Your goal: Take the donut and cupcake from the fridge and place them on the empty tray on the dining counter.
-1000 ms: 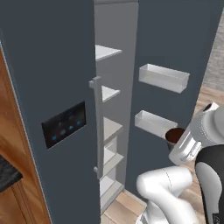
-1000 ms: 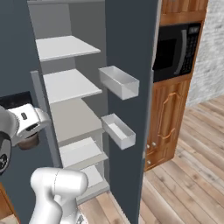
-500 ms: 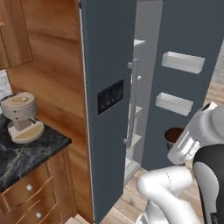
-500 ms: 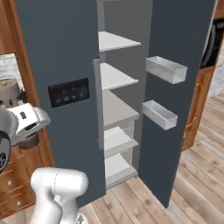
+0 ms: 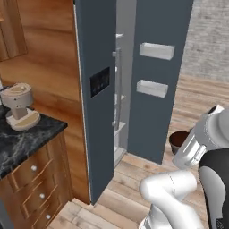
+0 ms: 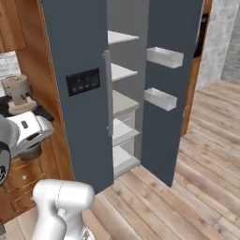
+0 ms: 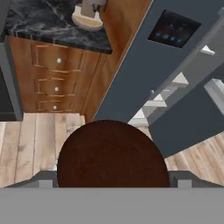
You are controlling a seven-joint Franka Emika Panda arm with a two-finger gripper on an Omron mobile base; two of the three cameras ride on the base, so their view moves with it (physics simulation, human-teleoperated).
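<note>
The tool (image 7: 113, 186) is closed on the cupcake (image 7: 113, 154), whose brown round top bulges up between the two finger tips in the hand view. In the left base view the cupcake (image 5: 179, 139) shows as a dark brown cup at the end of the white wrist, low and to the right, hanging over the wooden floor (image 5: 188, 103) just beside the open fridge door. In the right base view the hand sits at the left edge, with a dark shape under it that is probably the cupcake, though it is too shadowed to be sure. The fridge (image 6: 79, 56) stands with one door shut — the one carrying the black panel (image 6: 83, 81) with blue lights — and the other door (image 6: 171, 28) swung wide, with two white door bins (image 6: 164, 56) on its inner face. Between them the white shelves (image 6: 121, 72) are visible, stepped one above another. A long grey handle (image 6: 108, 93) runs down the edge of the shut door. To the left of the fridge a small dark marble bench (image 5: 24, 138) on wooden drawers (image 5: 33, 185) carries a beige coffee machine (image 5: 18, 105); the same bench (image 7: 48, 24) and drawers appear at the top of the hand view, well apart from the cupcake.
</note>
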